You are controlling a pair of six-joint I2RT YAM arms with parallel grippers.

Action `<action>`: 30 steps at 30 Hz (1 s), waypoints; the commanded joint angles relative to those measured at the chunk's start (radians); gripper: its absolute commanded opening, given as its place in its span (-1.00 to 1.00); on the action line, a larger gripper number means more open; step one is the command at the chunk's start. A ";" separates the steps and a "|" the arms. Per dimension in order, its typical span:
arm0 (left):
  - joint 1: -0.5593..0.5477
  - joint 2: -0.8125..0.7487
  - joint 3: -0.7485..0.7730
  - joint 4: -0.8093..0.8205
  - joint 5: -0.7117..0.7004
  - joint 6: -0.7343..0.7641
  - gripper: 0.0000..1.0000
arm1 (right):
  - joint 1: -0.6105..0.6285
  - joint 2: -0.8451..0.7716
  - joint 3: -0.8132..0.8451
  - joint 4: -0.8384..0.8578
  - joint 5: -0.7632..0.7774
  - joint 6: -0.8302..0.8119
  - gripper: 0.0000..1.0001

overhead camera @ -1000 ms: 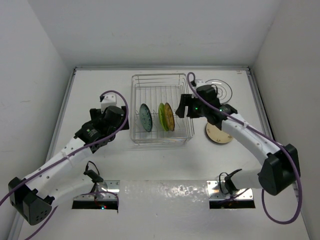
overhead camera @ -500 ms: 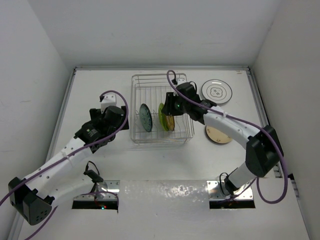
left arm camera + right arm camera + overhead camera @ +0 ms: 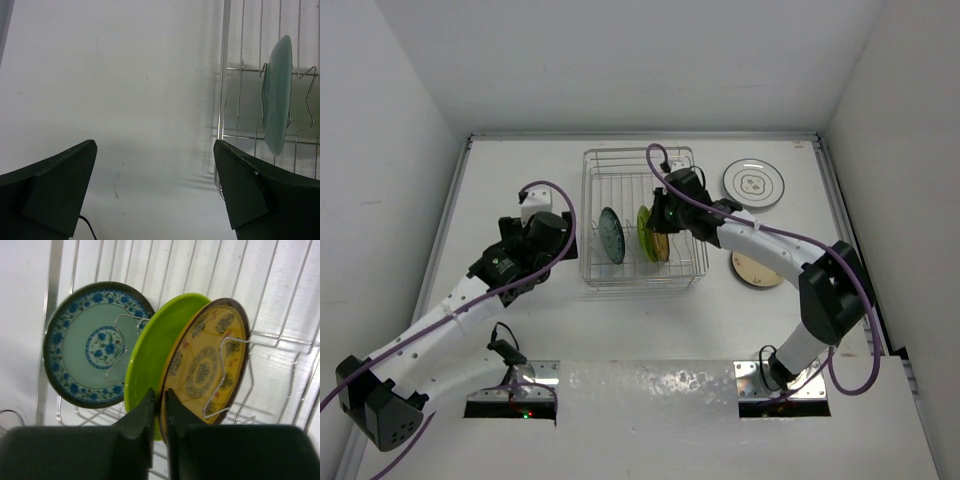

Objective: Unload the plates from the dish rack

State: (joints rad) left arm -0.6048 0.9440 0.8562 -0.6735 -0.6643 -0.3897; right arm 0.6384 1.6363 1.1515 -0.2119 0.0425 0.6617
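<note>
A white table is enclosed by plain white walls. Three plates are stood upright in the wire dish rack. The yellow plate is pinched at its rim by the right gripper. The left gripper is held wide open beside the rack.

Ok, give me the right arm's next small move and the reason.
Probably lift the yellow plate straight up out of the dish rack. The right gripper looks pinched on its rim, a wire tine cradles it, and the green plate leans close beside, so pulling sideways might snag.
</note>
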 commanded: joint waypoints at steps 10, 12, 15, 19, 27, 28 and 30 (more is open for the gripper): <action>0.011 -0.030 0.006 0.026 -0.004 0.006 1.00 | 0.006 -0.164 -0.038 0.135 0.011 0.131 -1.00; 0.010 -0.028 0.006 0.025 -0.004 0.005 1.00 | 0.006 -0.199 -0.038 0.137 0.025 0.136 -1.00; 0.010 -0.028 0.006 0.028 -0.003 0.005 1.00 | 0.006 -0.274 -0.032 0.118 0.031 0.125 -1.00; 0.010 -0.028 0.006 0.026 -0.004 0.005 1.00 | 0.003 -0.406 -0.016 0.034 0.115 0.066 -1.00; 0.011 -0.034 0.006 0.026 -0.003 0.005 1.00 | -0.009 -0.503 0.050 -0.240 0.442 -0.175 -1.00; 0.010 -0.034 0.006 0.026 -0.001 0.006 1.00 | -0.016 -0.500 0.045 -0.277 0.465 -0.219 -1.00; 0.011 -0.036 0.006 0.028 0.002 0.006 1.00 | -0.057 -0.494 0.022 -0.311 0.511 -0.247 -1.00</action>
State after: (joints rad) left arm -0.6048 0.9325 0.8562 -0.6735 -0.6636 -0.3897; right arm 0.6186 1.1316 1.1721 -0.4156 0.4084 0.5323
